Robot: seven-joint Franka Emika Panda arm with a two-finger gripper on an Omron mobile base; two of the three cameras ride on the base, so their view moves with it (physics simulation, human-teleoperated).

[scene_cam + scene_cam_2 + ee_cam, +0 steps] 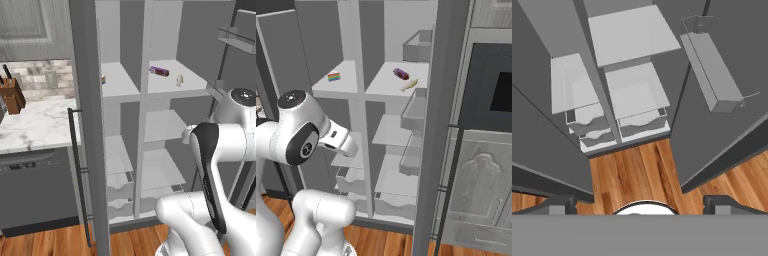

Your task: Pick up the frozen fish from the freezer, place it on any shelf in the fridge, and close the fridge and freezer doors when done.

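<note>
The frozen fish, small and pale, lies on the top shelf of the fridge, the right-hand column, just right of a small purple can. A rainbow cake slice sits on the upper shelf of the freezer, the left-hand column. Both doors stand wide open. My gripper is open and holds nothing. It hangs well below the fish and faces down at the lower drawers and the wood floor.
A door bin juts from the right door's inner face. The left door's bar handle is near a marble counter with a knife block. A wall oven and cabinet stand right of the appliance.
</note>
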